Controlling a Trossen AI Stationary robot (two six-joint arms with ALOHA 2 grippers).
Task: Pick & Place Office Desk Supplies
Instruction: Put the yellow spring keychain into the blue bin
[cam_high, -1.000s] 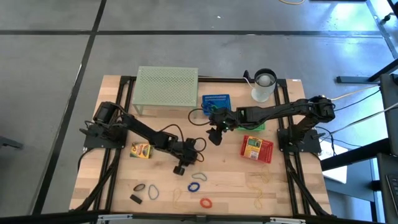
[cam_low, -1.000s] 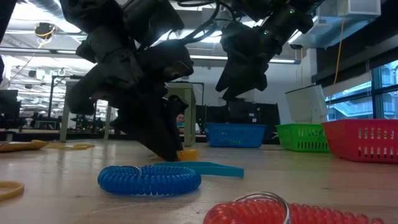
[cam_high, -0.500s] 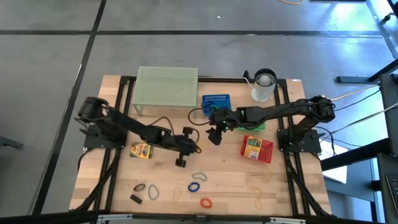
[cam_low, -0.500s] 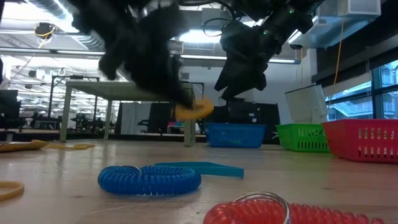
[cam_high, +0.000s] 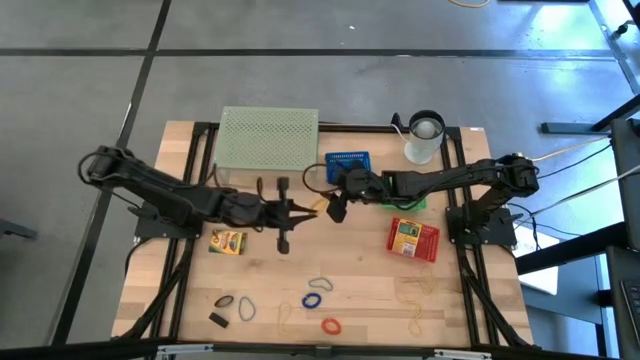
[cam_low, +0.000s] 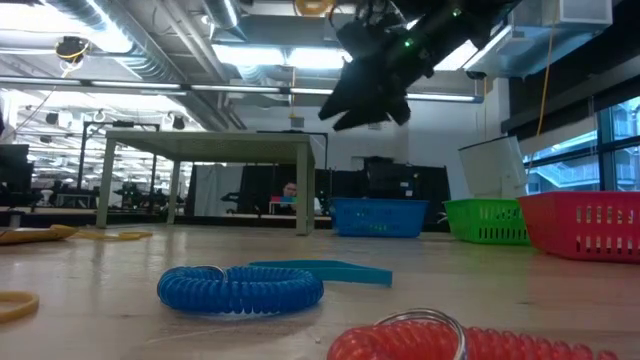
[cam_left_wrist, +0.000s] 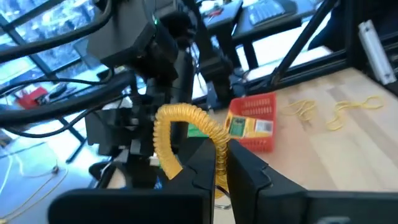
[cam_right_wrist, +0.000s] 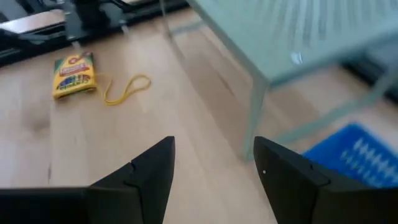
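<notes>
A yellow coiled loop (cam_left_wrist: 177, 124) is up in the air over the table's middle, with my left gripper (cam_left_wrist: 221, 155) shut on it; in the high view the gripper (cam_high: 305, 208) points toward the table's right. My right gripper (cam_high: 334, 211) hangs open just right of it, facing it, with nothing between its fingers (cam_right_wrist: 214, 152). In the low view only the loop's lower edge (cam_low: 314, 7) shows at the top. A blue coil (cam_low: 240, 287), a teal band (cam_low: 330, 270) and a red coil (cam_low: 430, 338) lie flat on the table near its front. My left gripper pinches one spot on the yellow loop's ring (cam_left_wrist: 219, 138) between its two fingers. The fingers come nearly level from the table's left. The loop stands out past the fingertips, lifted clear of the table.
The pale green mesh stand (cam_high: 268, 138) and white cup (cam_high: 424, 138) stand at the back. A blue basket (cam_high: 347, 162) sits behind the grippers and a red basket (cam_high: 413, 238) at the right. A crayon box (cam_high: 228, 241) lies on the left. Yellow bands (cam_high: 415, 290) and a black clip (cam_high: 218, 320) lie near the front.
My left gripper has risen from the table near the blue coil and gone toward the far edge, tipping from pointing down to nearly level. The yellow loop has come up with it, lifted clear. My right gripper has tipped up toward level, rising and shifting a little.
</notes>
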